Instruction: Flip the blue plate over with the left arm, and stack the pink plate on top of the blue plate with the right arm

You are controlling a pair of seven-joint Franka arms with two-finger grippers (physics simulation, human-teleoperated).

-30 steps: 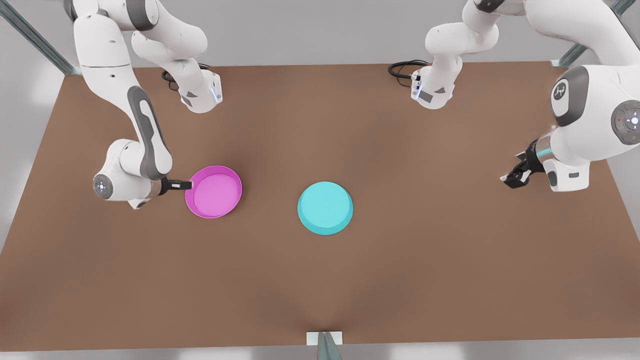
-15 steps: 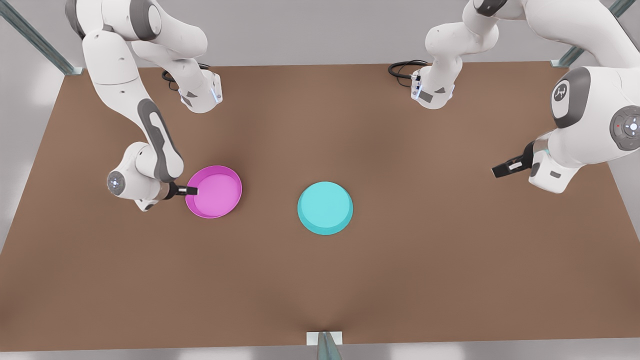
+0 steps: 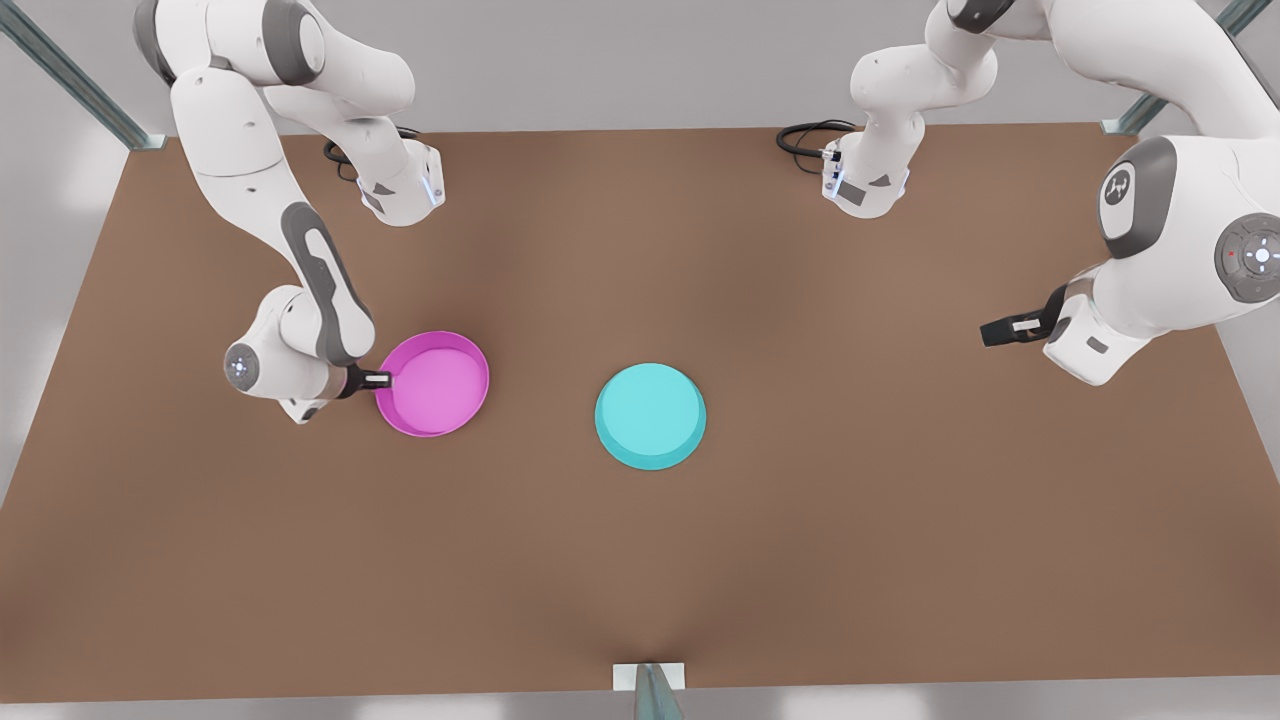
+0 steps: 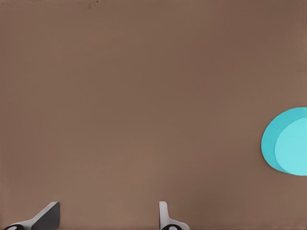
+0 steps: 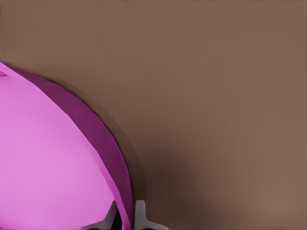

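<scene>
At centre-left of the front view, the right gripper (image 3: 385, 379) pinches the pink plate (image 3: 436, 385) by its thin rim (likely light, stiff, slippery), while the left gripper (image 3: 1000, 333), fingers spread, waits well apart from the blue plate (image 3: 650, 415).

Magenta pink plate (image 3: 436, 385) with paler inside; turquoise blue plate (image 3: 650, 416); plain brown desk (image 3: 700, 560); white arms, grey bands, black fingers.

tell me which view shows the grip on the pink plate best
The right wrist view: the right gripper straddles the pink plate rim, one finger each side. The front view shows the whole plate but the gripper small. The left wrist view looks elsewhere.
</scene>
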